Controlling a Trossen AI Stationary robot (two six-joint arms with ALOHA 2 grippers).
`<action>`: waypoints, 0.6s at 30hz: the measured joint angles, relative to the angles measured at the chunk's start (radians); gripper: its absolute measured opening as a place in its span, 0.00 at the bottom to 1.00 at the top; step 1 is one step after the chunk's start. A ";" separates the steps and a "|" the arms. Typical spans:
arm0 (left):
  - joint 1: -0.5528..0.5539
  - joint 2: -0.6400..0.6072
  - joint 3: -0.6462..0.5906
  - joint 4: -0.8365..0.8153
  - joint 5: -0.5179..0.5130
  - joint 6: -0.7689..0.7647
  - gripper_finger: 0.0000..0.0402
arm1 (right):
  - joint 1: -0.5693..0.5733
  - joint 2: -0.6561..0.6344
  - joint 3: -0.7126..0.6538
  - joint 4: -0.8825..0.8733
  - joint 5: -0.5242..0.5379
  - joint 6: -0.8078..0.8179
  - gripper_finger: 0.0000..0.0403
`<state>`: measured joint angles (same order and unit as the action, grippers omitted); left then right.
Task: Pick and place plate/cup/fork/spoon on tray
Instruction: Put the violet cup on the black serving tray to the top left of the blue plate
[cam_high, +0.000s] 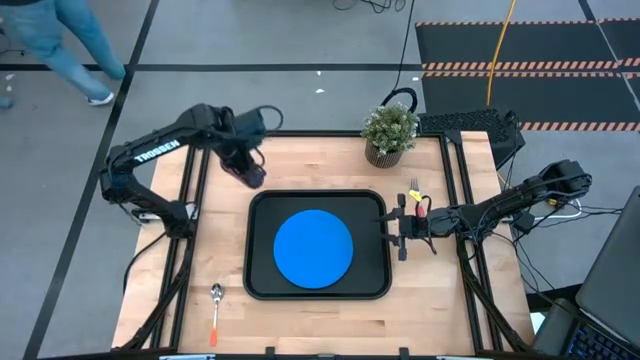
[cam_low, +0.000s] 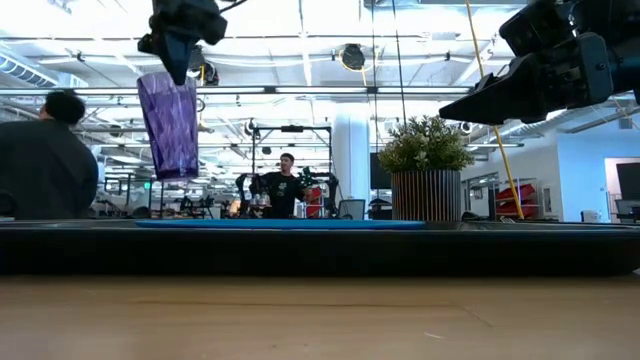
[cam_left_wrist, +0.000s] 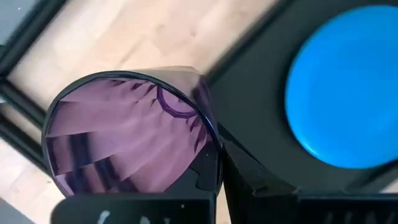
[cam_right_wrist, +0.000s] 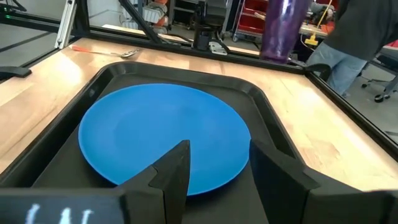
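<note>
The left jaws (cam_high: 248, 172) are clamped on the rim of the purple cup (cam_low: 170, 125), one finger inside the wall and one outside. The cup hangs upright under these jaws, clear of the bench (cam_high: 330, 320), just beyond the far left corner of the black tray (cam_high: 262, 288).

The right jaws (cam_high: 398, 228) stand open and hold nothing. They hover over the tray's right rim and point across it. Directly ahead of these jaws the blue plate (cam_high: 314, 249) lies flat in the middle of the tray; in the right wrist view the finger tips show over the plate's near edge. Just behind the right jaws, partly hidden by the wrist, the red-handled fork (cam_high: 417, 203) lies on the bench outside the tray; only the tines and part of the handle show.

Well apart from both jaws, the orange-handled spoon (cam_high: 215, 310) lies on the bench beside the tray's near left corner, bowl pointing toward the far edge.

Beyond the right jaws, a potted plant (cam_high: 389, 132) stands at the bench's far edge. Off the bench, a person's legs (cam_high: 75, 45) show on the floor beyond the left arm.
</note>
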<state>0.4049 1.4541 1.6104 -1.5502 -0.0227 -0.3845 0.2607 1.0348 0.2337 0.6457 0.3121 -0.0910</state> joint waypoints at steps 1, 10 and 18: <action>-0.028 0.006 0.000 0.000 0.000 -0.021 0.02 | 0.000 0.000 0.000 0.001 0.001 0.000 0.39; -0.249 0.095 0.000 0.020 -0.013 -0.171 0.02 | -0.001 0.000 0.000 0.019 0.005 0.000 0.39; -0.333 0.210 0.000 0.049 0.004 -0.166 0.02 | -0.013 0.000 0.000 0.004 0.004 0.023 0.39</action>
<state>0.0715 1.6644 1.6109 -1.5010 -0.0182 -0.5504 0.2474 1.0351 0.2337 0.6498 0.3164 -0.0682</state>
